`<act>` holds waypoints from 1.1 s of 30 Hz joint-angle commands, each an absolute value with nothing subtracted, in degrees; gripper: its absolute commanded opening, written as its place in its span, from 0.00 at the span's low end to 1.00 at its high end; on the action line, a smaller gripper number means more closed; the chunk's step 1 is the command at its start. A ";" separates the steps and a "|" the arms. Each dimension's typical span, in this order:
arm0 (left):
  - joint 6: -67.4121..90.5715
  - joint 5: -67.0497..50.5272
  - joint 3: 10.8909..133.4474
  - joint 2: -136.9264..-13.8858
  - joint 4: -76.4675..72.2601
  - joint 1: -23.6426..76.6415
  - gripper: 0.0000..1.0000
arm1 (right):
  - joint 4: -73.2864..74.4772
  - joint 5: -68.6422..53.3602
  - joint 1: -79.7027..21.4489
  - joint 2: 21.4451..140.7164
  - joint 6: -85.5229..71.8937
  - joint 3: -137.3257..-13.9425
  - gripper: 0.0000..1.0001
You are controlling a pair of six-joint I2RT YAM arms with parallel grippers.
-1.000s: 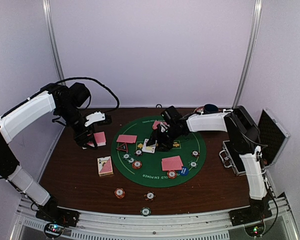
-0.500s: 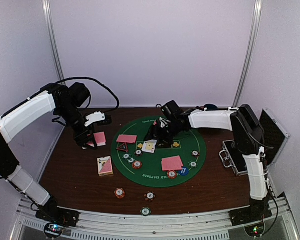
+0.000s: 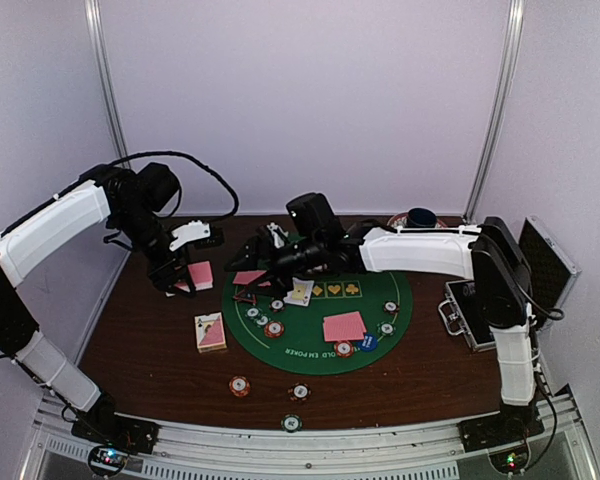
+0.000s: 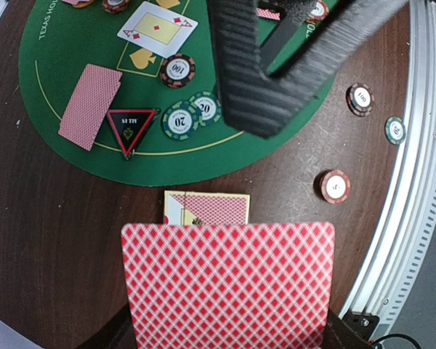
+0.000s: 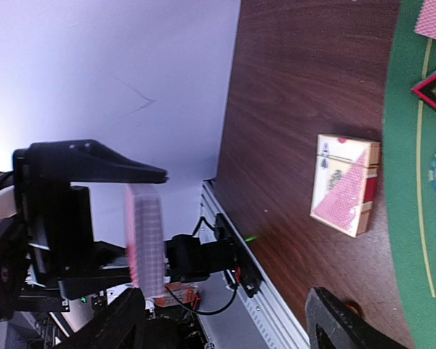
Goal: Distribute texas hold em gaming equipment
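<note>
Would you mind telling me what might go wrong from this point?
1. The open right gripper faces the card stack in the left gripper; a misjudged approach may knock fingers together or spill cards.
2. It hangs near the triangle marker and green chips; dropping lower might scatter them.

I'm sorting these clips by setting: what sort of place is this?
Probably a robot test booth, not a card room: plain white walls with metal posts enclose one table, robot arms are bolted at its near edge, and a green poker mat lies on it.
</note>
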State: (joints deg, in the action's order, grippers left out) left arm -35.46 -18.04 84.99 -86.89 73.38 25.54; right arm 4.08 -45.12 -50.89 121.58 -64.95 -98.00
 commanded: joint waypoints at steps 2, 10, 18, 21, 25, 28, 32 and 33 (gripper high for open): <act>-35.48 -19.93 86.79 -86.86 72.98 25.22 0.00 | -7.23 -48.74 -51.68 122.86 -71.91 -99.03 0.80; -35.39 -20.51 87.07 -86.82 73.03 25.22 0.00 | -8.86 -49.90 -53.49 126.01 -73.55 -102.09 0.79; -35.40 -21.14 87.08 -86.78 73.01 25.22 0.00 | -11.21 -50.86 -54.89 130.25 -76.40 -107.74 0.79; -35.39 -21.18 87.10 -86.78 72.97 25.22 0.00 | -12.17 -51.22 -55.40 131.92 -77.61 -109.55 0.79; -35.51 -21.22 87.10 -86.77 73.01 25.22 0.00 | -11.01 -51.77 -55.85 134.45 -77.90 -112.76 0.78; -35.51 -21.18 87.10 -86.70 72.96 25.22 0.00 | -9.89 -52.27 -55.93 135.84 -78.05 -114.70 0.76; -35.45 -21.26 87.10 -86.74 73.02 25.22 0.00 | -9.27 -53.06 -55.90 136.82 -78.21 -115.23 0.72; -35.50 -21.21 87.18 -86.74 73.04 25.22 0.00 | -9.05 -53.35 -55.82 136.92 -78.06 -115.16 0.71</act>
